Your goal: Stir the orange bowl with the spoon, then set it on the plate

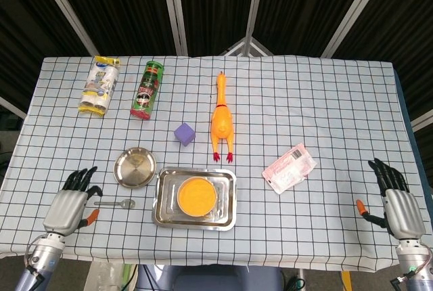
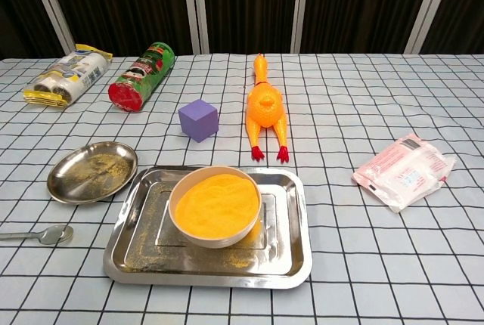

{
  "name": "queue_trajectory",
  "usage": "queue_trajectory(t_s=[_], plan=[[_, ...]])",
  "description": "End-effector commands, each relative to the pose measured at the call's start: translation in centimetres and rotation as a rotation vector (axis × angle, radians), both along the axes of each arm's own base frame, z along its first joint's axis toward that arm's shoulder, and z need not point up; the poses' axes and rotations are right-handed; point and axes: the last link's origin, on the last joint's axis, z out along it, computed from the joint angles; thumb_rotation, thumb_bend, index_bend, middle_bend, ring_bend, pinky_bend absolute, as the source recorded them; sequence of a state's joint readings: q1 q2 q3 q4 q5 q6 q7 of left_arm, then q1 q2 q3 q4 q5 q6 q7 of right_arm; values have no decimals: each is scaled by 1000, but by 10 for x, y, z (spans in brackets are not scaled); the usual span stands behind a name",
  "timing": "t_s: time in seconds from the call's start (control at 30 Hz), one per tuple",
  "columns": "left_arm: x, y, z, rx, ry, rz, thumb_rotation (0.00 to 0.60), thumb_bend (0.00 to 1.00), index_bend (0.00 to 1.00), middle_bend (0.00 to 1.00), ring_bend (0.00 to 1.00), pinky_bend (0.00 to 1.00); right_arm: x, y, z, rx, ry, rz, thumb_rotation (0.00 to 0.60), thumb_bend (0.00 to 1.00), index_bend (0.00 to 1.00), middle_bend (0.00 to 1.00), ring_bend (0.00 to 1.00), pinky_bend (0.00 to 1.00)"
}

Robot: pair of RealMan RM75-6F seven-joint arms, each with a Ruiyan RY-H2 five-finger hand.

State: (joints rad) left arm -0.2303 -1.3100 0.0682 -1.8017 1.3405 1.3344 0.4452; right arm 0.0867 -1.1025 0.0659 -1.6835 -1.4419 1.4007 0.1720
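Observation:
The orange bowl, filled with orange powder, stands in a steel tray near the table's front. A small round metal plate lies to the tray's left. The metal spoon lies on the cloth in front of the plate. My left hand hovers open just left of the spoon's handle, fingers apart, holding nothing. At the front right corner my right hand is open too. Neither hand shows in the chest view.
Behind the tray lie a purple cube and a rubber chicken. A green chip can and a snack bag lie at the back left. A pink packet lies right of the tray.

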Motion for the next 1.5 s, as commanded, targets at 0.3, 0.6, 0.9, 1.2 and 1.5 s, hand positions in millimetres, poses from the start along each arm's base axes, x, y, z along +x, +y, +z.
queue_trajectory(t_s=[0.3,0.6,0.9,1.2,1.5], plan=[[-4,18,-38,-42,46,91,600,507,428,0,0,0,0,-1,0,4,-7,-4,600,405,0,0,0,0],[-12,25,-48,-47,53,153,600,534,433,3,0,0,0,-1,-1,10,-10,-5,600,405,0,0,0,0],[-10,27,-63,-70,71,164,600,540,442,4,0,0,0,-1,0,9,-14,-10,600,404,0,0,0,0],[-11,27,-68,-65,80,164,600,539,459,3,0,0,0,-1,0,10,-14,-9,600,404,0,0,0,0],[-11,26,-71,-72,86,159,600,542,490,5,0,0,0,-1,0,11,-14,-10,600,405,0,0,0,0]])
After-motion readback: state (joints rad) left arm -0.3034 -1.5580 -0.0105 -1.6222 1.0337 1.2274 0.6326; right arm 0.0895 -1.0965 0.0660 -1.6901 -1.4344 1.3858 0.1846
